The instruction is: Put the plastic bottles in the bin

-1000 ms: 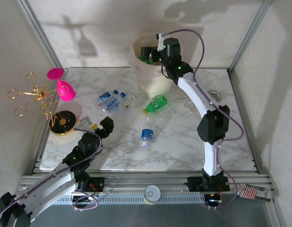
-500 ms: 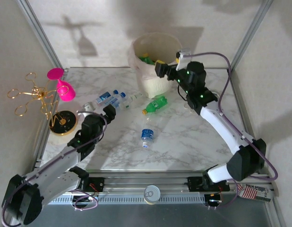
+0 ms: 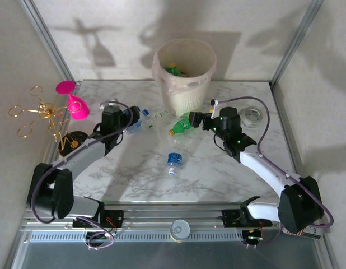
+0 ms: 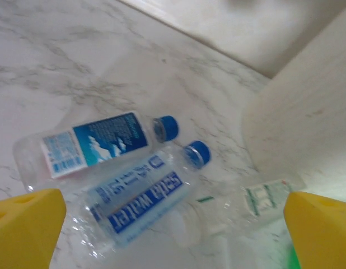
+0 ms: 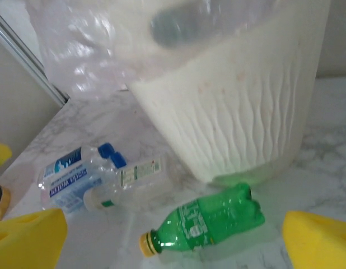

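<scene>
Bin (image 3: 187,100), far edge of table (image 3: 218,174), held several bottles (image 3: 174,70). Outstanding: green bottle (image 3: 184,123), clear bottles (image 3: 144,116), blue-capped bottle (image 3: 173,161) mid-table. Left hand (image 3: 130,117) and right hand (image 3: 199,120) were wide, empty.

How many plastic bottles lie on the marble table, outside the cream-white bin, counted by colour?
Clear plastic bottles with blue labels: 3
Clear plastic bottle with a white label: 1
Green plastic bottle with a yellow cap: 1
Total: 5
</scene>
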Motion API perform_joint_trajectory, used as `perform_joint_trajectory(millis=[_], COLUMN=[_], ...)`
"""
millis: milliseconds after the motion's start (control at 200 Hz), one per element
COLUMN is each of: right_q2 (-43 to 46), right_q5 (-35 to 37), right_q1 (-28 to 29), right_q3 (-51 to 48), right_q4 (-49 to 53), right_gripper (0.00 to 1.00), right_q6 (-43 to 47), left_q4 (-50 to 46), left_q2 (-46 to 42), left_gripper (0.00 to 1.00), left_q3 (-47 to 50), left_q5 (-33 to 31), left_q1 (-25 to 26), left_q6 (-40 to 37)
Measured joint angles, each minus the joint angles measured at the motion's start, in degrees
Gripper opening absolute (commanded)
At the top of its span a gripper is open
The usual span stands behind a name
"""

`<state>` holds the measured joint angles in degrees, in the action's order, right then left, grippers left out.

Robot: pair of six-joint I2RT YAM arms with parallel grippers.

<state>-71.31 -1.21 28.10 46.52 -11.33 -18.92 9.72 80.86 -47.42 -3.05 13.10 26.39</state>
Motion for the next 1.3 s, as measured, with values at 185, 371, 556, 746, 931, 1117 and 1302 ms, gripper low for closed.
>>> perform_joint_trajectory(millis=[185, 371, 556, 746, 931, 1117, 1302], right_q2=[0.2, 1.7, 2.7, 2.7, 2.7, 2.6, 1.4], right_q5=[0.0, 1.9, 3.8, 4.8, 5.1, 5.0, 4.6], right_q1=[0.0, 0.0, 0.0, 0.0, 0.0, 0.0, 0.0], right_q3=[-2.6, -2.9, -2.9, -2.9, -2.9, -3.0, -2.9], right_q4=[0.4, 0.8, 1.4, 2.2, 2.2, 2.1, 2.1], right_gripper=[0.99, 0.99, 0.99, 0.99, 0.99, 0.99, 0.99], right_q6=[-1.4, -1.4, -1.1, -0.3, -0.2, -0.2, -0.3], left_q4=[-2.1, -5.3, -9.7, -11.0, -10.7, -10.8, -9.9], left_q2=[8.5, 17.6, 25.3, 26.6, 24.4, 18.1, 11.1], left_gripper=[1.00, 1.00, 1.00, 0.99, 1.00, 1.00, 1.00], left_q3=[-7.0, -14.2, -19.8, -21.4, -18.5, -11.7, -4.1], left_q5=[2.7, 5.1, 7.5, 7.9, 8.5, 9.0, 10.8], left_q1=[-4.5, -5.7, -5.8, -6.1, -5.7, -5.0, -3.8], left_q6=[-1.6, -3.1, -4.6, -5.4, -5.2, -3.3, 0.2])
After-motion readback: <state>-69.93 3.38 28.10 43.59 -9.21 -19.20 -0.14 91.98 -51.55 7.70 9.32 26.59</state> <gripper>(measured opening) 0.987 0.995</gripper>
